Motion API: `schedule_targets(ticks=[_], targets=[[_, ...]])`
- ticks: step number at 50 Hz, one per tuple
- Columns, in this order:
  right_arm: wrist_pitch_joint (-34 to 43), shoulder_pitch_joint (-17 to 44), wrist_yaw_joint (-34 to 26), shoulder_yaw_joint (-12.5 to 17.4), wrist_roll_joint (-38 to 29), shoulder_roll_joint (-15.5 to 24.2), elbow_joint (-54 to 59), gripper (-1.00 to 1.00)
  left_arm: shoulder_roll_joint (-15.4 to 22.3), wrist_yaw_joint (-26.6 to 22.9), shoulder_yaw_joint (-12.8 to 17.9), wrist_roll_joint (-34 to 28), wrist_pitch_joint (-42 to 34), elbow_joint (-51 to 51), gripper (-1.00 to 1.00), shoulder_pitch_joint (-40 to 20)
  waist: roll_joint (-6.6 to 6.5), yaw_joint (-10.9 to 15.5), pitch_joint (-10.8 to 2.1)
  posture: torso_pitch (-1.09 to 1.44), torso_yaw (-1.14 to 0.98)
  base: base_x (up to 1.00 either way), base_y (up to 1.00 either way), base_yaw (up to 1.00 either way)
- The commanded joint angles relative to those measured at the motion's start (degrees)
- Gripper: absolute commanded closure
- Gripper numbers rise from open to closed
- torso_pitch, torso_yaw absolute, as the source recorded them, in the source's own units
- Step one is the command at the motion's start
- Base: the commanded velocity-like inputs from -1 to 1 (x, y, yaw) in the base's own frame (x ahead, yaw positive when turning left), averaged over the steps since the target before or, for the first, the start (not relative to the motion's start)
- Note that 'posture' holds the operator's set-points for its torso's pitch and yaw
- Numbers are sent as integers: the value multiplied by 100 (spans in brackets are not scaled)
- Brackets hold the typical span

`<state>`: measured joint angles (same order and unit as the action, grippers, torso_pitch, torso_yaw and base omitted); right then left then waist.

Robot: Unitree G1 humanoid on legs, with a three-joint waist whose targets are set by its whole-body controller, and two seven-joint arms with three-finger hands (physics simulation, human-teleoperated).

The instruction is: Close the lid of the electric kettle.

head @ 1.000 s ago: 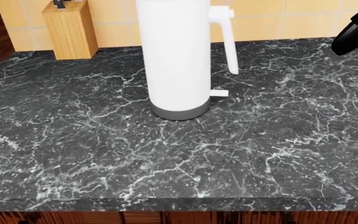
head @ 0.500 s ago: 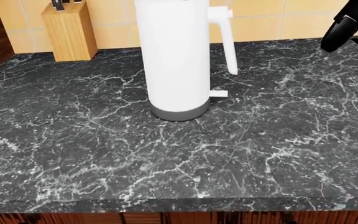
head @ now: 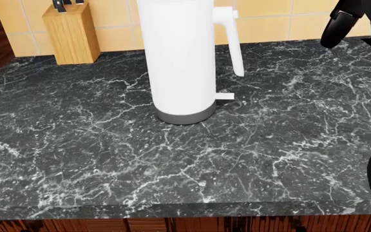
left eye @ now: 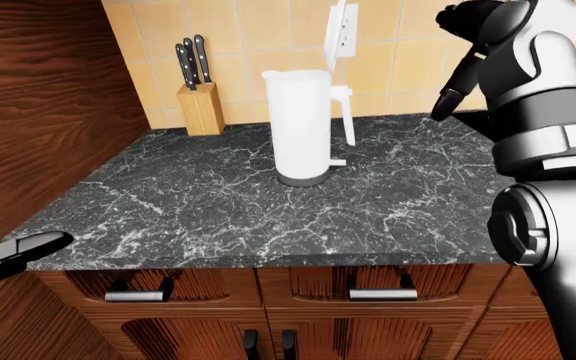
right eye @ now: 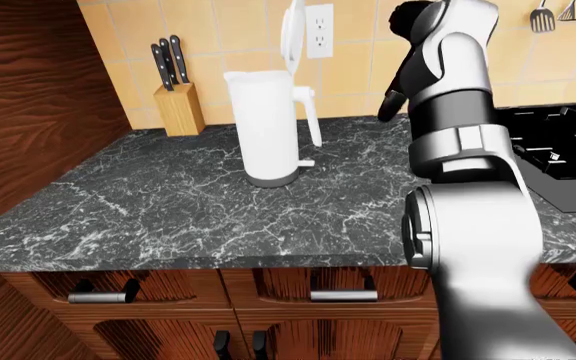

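Observation:
The white electric kettle [left eye: 298,124] stands upright on the black marble counter [left eye: 218,210], handle to the right. Its lid [left eye: 336,30] is open and stands upright above the handle side. My right hand [left eye: 452,97] is raised to the right of the kettle, about level with its upper half, fingers open and hanging down, apart from the kettle and holding nothing. One fingertip shows in the head view [head: 335,26] at the top right. My left hand [left eye: 13,253] is low at the left edge of the counter, open and empty.
A wooden knife block [left eye: 200,105] stands left of the kettle against the tiled wall. A wall outlet [right eye: 319,30] is behind the lid. A black stove [right eye: 558,150] lies at the right. Wood panelling [left eye: 48,112] closes the left side. Drawers [left eye: 368,289] are below.
My right hand has moved left, toward the kettle, along the top right of the head view. My right forearm now shows at that view's right edge. The kettle has not moved.

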<state>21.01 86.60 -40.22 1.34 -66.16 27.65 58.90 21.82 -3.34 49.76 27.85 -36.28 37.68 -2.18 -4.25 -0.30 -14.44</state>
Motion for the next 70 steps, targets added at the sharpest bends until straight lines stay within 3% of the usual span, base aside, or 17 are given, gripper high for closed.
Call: schedule_targets(ticks=[1,10,20,46,70], targets=[[-99,282,168,-15,-35,-14,-144,-100,106,-27,11,-21,232,114,-100,-96,3,3,-44,-39,0,0,0,0],[-195,296,459,-127,-26,-290,172,-100,103,-34,-11,-46,321,48,-100,-85,4,12,-47,-39,0,0,0,0],[-267,401,600,-209,-97,-515,429,-100,199,66,213,207,-55,348,-100,-81,-23,26,-39,-39,0,0,0,0],[-345,836,727,-321,-207,-809,933,-100,178,39,166,187,85,225,-100,-73,-54,46,-41,-39,0,0,0,0],[-199,1244,838,-395,-162,-1436,1235,-100,175,63,147,207,135,184,-100,-71,-97,32,-19,-39,0,0,0,0]])
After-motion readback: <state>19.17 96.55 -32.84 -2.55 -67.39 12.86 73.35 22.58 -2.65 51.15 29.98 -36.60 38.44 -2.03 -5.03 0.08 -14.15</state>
